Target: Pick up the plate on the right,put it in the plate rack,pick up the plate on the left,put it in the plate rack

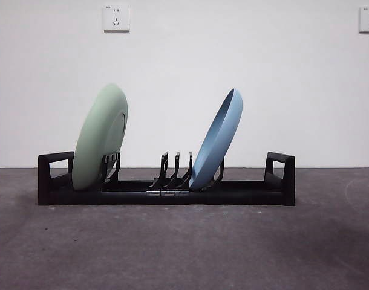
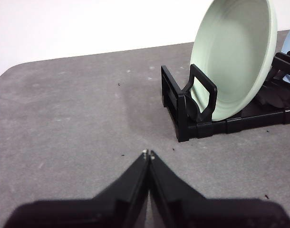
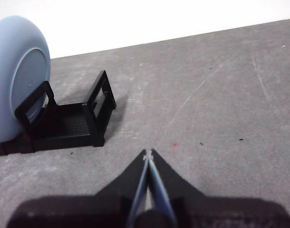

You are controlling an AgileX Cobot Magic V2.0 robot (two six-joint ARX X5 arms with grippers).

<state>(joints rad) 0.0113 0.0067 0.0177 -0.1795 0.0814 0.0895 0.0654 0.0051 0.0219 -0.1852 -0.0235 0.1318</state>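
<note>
**Plate rack loaded, both end effectors standing off**

Plate rack (image 1: 166,190) sits square across the grey tabletop (image 1: 184,254) in the front view, and it's carrying both plates! The green plate (image 1: 100,139) stands at the left end, tilted, its lower edge down among the prongs just inside the left loop handle. The blue plate (image 1: 218,140) leans the same way right of centre, with bare prongs between the two. No arm shows in this view at all. Two wall sockets (image 1: 116,17) sit high on the white wall behind.

Over to the left wrist view: the left end effector (image 2: 148,153) has its jaws pressed together, tips touching, gripping nothing. It hangs over bare tabletop, well apart from the rack's handle end, where the green plate's hollow face looks this way. Just a sliver of blue plate peeks in at the frame edge, cut off.

Right wrist view now: the right end effector (image 3: 148,153) is closed too, tips meeting, empty. The rack's other handle end lies well clear of it, the blue plate's back partly cropped by the frame edge.
</note>
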